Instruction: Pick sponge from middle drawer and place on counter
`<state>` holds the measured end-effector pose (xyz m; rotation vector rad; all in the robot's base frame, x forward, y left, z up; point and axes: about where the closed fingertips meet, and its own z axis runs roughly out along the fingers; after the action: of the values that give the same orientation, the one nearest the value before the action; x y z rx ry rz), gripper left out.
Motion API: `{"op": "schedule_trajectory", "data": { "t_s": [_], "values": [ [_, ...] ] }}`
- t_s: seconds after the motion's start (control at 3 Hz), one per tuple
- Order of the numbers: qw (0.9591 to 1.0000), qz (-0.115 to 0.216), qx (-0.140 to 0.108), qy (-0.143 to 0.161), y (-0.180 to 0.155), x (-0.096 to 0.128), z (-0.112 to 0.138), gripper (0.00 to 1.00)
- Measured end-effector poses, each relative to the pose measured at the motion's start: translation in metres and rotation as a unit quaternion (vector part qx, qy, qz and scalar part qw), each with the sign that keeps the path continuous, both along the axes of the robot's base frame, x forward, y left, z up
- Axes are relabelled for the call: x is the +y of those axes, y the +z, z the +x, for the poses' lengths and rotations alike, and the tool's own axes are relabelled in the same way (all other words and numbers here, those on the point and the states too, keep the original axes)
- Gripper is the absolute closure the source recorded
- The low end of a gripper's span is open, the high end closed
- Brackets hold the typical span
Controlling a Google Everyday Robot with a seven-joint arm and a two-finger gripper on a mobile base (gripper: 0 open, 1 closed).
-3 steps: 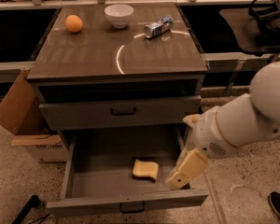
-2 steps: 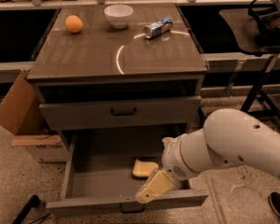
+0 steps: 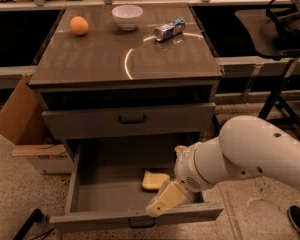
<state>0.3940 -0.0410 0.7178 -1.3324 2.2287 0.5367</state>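
Observation:
The pale-yellow sponge [image 3: 154, 179] lies flat on the floor of the open middle drawer [image 3: 102, 196], right of its centre. My gripper [image 3: 163, 200], on the end of the white arm [image 3: 240, 154], hangs low over the drawer's front right part. It is just in front of the sponge and hides the sponge's front right corner. I cannot see whether it touches the sponge. The glossy counter [image 3: 90, 59] with its pale arc mark is above.
On the counter stand an orange [image 3: 79, 25], a white bowl [image 3: 127, 15] and a crushed can [image 3: 170, 29]. A closed drawer front [image 3: 130, 119] sits above the open one. A cardboard box [image 3: 20, 124] is at the left and a dark side table [image 3: 270, 29] at the right.
The arm has swung from the drawer's right side leftward and lower, bringing the gripper over the drawer's front beside the sponge. The sponge has not moved.

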Motion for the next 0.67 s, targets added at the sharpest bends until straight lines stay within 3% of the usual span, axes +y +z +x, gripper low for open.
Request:
{"op": "schedule_trajectory", "data": {
  "t_s": [0.33,0.67],
  "values": [
    [1.0000,-0.002,0.005,0.006,-0.032,0.007,0.016,0.00],
    [0.9999,0.000,0.001,0.017,-0.091,0.013,0.047,0.00]
  ]
}}
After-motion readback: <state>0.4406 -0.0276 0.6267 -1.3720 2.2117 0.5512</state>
